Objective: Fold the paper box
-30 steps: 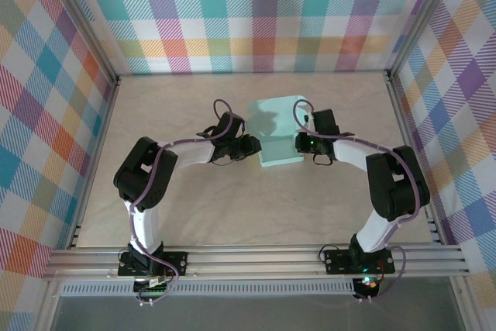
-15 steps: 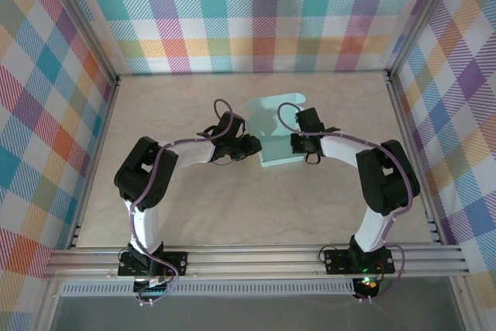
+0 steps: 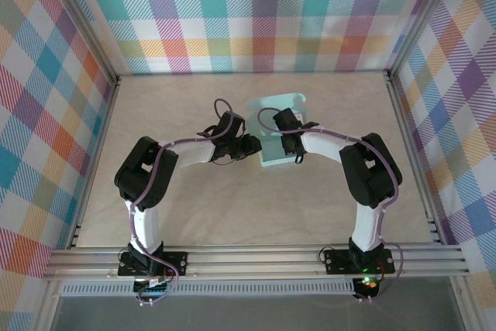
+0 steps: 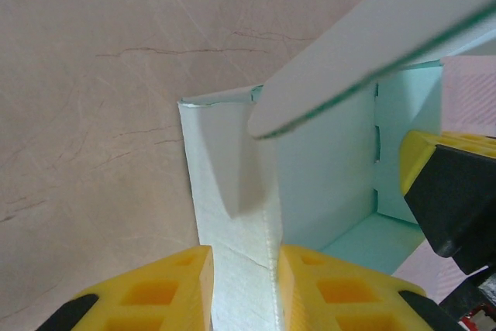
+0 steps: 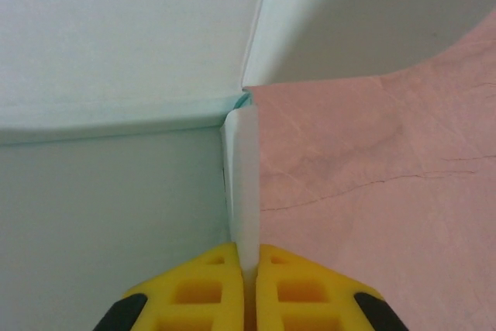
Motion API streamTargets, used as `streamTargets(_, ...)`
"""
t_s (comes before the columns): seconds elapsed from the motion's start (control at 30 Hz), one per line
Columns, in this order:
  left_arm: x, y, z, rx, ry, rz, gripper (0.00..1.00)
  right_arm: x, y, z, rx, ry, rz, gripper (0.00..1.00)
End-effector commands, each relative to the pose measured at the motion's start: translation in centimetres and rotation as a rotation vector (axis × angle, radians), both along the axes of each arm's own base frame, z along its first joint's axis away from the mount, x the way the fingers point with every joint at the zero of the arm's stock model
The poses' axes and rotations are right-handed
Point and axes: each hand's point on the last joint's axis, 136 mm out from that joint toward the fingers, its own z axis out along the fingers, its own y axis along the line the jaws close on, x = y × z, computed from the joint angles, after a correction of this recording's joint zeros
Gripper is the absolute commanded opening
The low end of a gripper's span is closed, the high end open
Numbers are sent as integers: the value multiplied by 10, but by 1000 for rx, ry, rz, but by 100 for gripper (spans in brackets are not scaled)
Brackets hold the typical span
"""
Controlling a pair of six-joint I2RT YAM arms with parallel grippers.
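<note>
The paper box (image 3: pixel 272 160) is pale mint card, partly folded, at the middle of the table. My left gripper (image 3: pixel 253 146) is at its left side. In the left wrist view this gripper (image 4: pixel 242 288) is shut on an upright doubled side wall of the paper box (image 4: pixel 232 191), and a loose flap (image 4: pixel 364 44) slants overhead. My right gripper (image 3: pixel 285 145) reaches over the box from the right. In the right wrist view it (image 5: pixel 246 273) is shut on a thin upright wall edge of the paper box (image 5: pixel 116 191). One right fingertip (image 4: pixel 446 191) shows inside the box.
The beige table (image 3: pixel 232 207) lies open in front of the box. Plaid walls (image 3: pixel 248 13) and aluminium frame posts (image 3: pixel 407 114) close in the back and sides. The arm bases sit on the near rail (image 3: pixel 256 261).
My right gripper has swung left over the box and closed on a wall edge. The box's top flap has shifted with it. The left arm has stayed still.
</note>
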Motion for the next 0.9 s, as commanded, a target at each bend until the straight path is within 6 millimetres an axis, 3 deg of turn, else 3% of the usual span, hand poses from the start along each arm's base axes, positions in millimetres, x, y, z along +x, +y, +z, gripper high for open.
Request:
streamTargets(0.0,-30,5,-42,93,121,-54,28,-33,-18,-42,-103,153,-29,3)
streamTargets(0.1,-31,5,-43,94,122,-54,28,-33,-13,-45,-73,158,-14,14)
streamTargets(0.2,-31,6,-42,93,123,-52,28,-30,-8,-45,-53,155,-7,16)
streamTargets(0.57,-30,5,-42,93,122,-53,28,-26,-9,-53,-89,170,7,12)
streamTargets(0.87,-31,5,-43,95,126,-57,28,-23,-31,-52,-245,160,-107,7)
